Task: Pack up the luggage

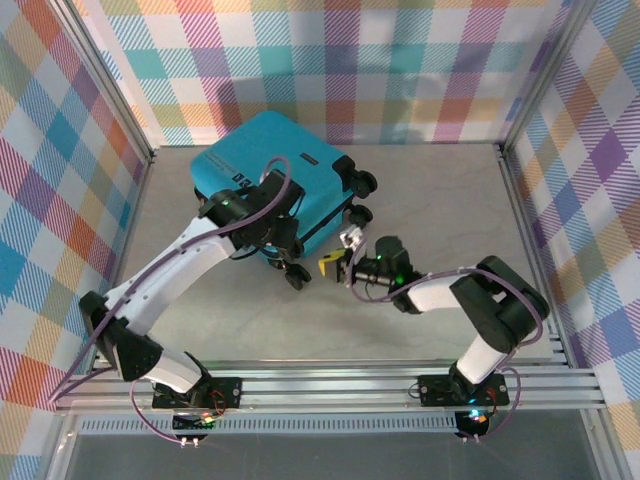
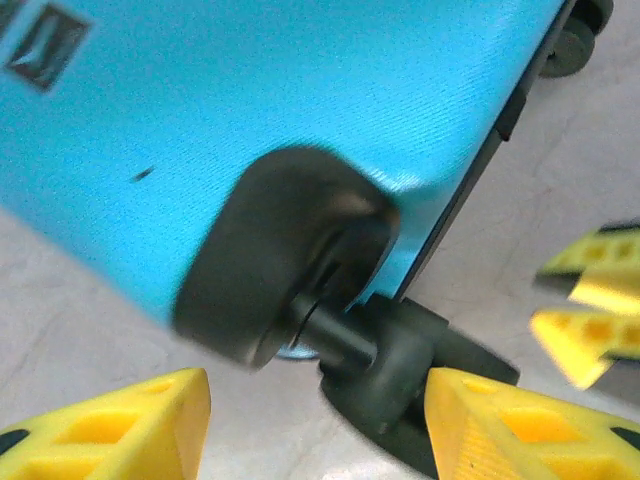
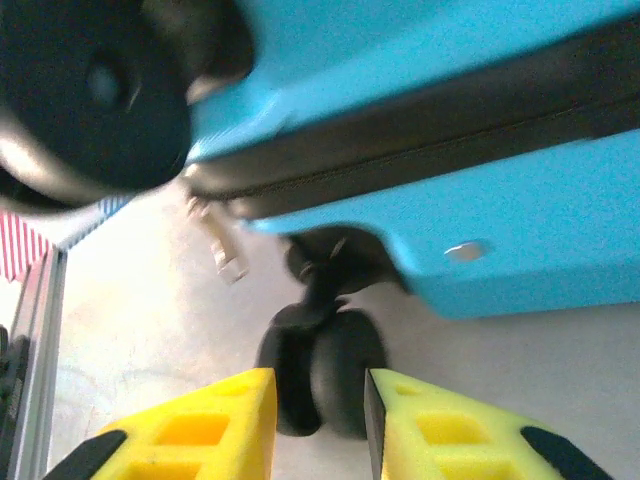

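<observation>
1. Left gripper (image 2: 318, 388): the yellow fingers (image 2: 130, 425) stand wide apart, one on each side of a black caster (image 2: 395, 375) at the case's near corner. Whether either finger touches it cannot be told. In the top view the wrist covers these fingers.
2. Luggage (image 1: 265, 165): one turquoise hard-shell case, closed, lying flat on the grey table (image 1: 430, 220), left of centre and toward the back wall. The top view gives most of its outline. The wrist views give the shell and the black zipper seam (image 3: 420, 140) close up.
3. Wheels (image 1: 362, 183): three black ones can be counted from above, along the case's right and near edges.
4. Zipper pull (image 3: 225, 255): one small silvery tab hangs from the seam in the right wrist view.
5. Right gripper (image 3: 320, 380): the jaws are narrowly apart and hold nothing. A twin wheel (image 3: 325, 350) lies in line with the gap. From above, the gripper sits just beside the near corner.
6. Totals: two arms, two grippers, one case.
</observation>
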### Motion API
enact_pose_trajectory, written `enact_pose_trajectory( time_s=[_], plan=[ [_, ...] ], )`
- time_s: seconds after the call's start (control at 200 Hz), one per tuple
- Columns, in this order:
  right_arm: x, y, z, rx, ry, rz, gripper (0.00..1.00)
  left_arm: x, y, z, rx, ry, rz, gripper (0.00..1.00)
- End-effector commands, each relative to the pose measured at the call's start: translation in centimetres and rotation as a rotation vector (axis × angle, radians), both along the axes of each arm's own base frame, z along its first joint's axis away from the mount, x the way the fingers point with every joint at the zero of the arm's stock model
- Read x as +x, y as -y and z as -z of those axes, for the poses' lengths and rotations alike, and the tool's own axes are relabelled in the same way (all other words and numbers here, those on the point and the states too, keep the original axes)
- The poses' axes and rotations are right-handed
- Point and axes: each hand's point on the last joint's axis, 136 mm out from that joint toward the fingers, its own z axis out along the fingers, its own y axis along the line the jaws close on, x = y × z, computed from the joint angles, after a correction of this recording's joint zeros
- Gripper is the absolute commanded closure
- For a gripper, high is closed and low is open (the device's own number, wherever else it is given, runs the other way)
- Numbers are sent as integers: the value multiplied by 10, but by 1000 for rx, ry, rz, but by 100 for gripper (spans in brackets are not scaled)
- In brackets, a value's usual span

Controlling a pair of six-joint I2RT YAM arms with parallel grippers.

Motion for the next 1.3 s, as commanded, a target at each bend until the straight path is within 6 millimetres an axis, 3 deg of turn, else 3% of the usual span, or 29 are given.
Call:
enact_pose_trajectory(
  time_s=[0.0,0.16,0.33,0.655,0.82,1.075,1.295],
  plan=[
    [-3,-16,-7,16,157,72,70,-12,-22,-4,-36,38,-123,41],
    [-12,-45,0,-19,256,141,69,-20,-31,-15,-170,131,-197,41],
    [-7,-64,6,-6,284,189,69,-28,-42,-20,-243,205,-232,41],
    [2,-108,-3,19,354,312,70,-36,-48,-25,-295,242,-233,41],
    [15,-111,-2,65,351,390,76,-39,-48,-23,-309,244,-222,41],
    [5,-120,3,68,368,375,81,-45,-58,-20,-297,245,-248,40],
    [-2,-99,-2,33,386,384,77,-39,-30,0,-367,171,-211,39]
  ],
)
